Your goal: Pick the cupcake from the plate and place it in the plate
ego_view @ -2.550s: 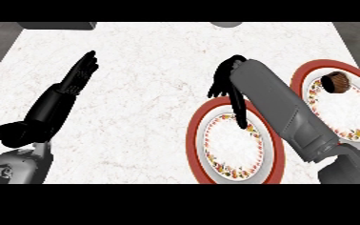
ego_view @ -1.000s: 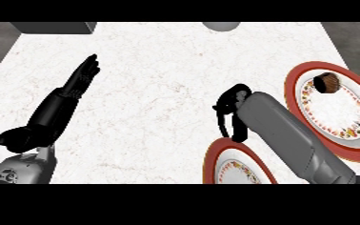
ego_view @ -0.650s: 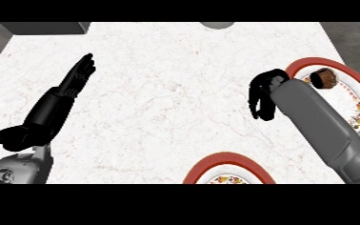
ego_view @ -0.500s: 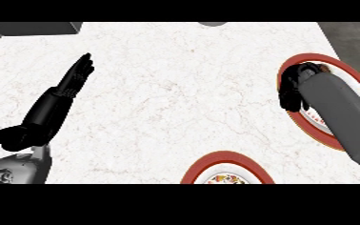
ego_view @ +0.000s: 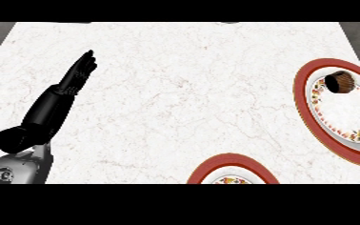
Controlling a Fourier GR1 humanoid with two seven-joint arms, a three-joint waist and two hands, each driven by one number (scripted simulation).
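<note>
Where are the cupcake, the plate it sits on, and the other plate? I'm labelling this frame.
cupcake (ego_view: 340, 81), head view, on its dark side.
right plate (ego_view: 304, 83), head view, on its red rim at the left edge.
near plate (ego_view: 226, 160), head view, on its red rim at the top.

**Cupcake lies tipped on the far-right plate**

We see a dark brown cupcake (ego_view: 339, 81) lying on its side, its ridged wrapper showing, on the upper part of a red-rimmed plate (ego_view: 304, 97) with a white centre and a floral band, at the counter's right edge, partly cut off by the view. A second plate (ego_view: 230, 160) of the same pattern sits at the lower edge, only its upper arc showing, near the first plate but apart from it.
</note>
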